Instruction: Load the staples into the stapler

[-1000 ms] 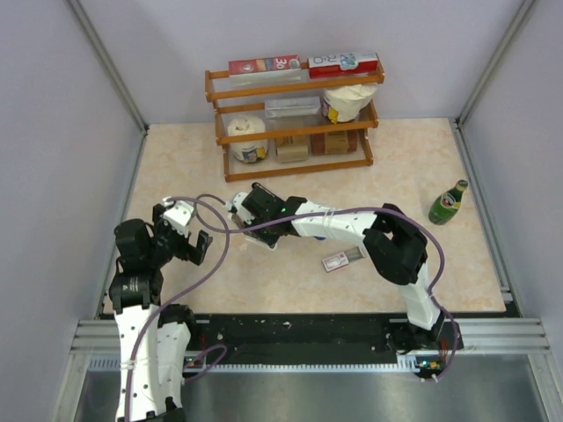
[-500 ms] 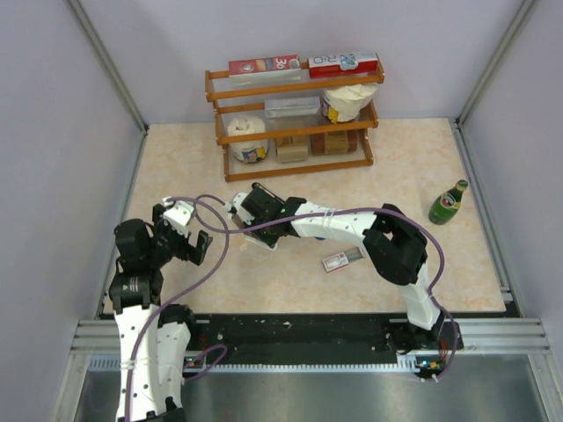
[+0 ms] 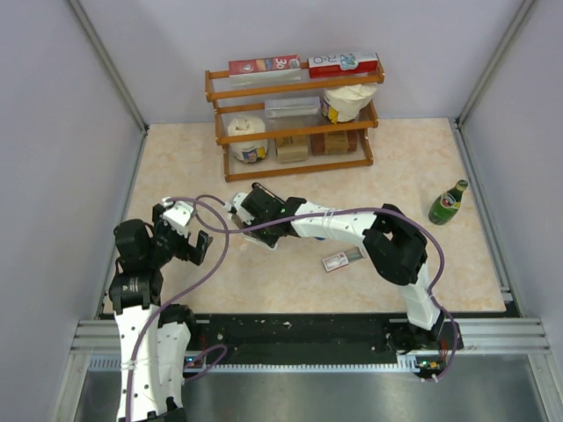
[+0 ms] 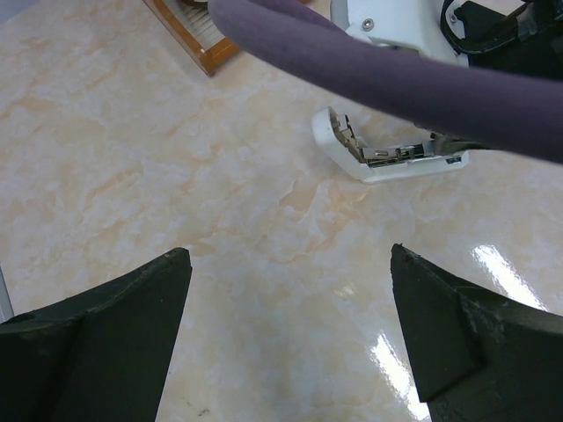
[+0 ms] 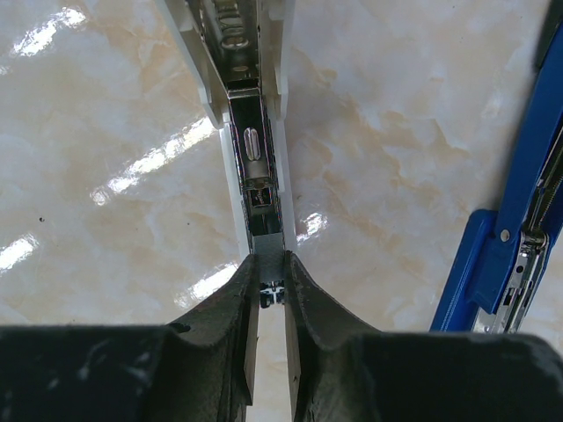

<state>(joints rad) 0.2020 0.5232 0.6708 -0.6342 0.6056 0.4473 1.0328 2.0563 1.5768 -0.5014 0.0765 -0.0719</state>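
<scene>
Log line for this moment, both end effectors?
left end effector: open, hovering, empty | right end effector: jaws narrow at white stapler channel end, grip unclear | staple box: on table

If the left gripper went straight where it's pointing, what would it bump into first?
Probably the bare table, because the open left gripper tilts down at it. The white stapler lies a little right of that line, though depth is hard to judge.
</scene>
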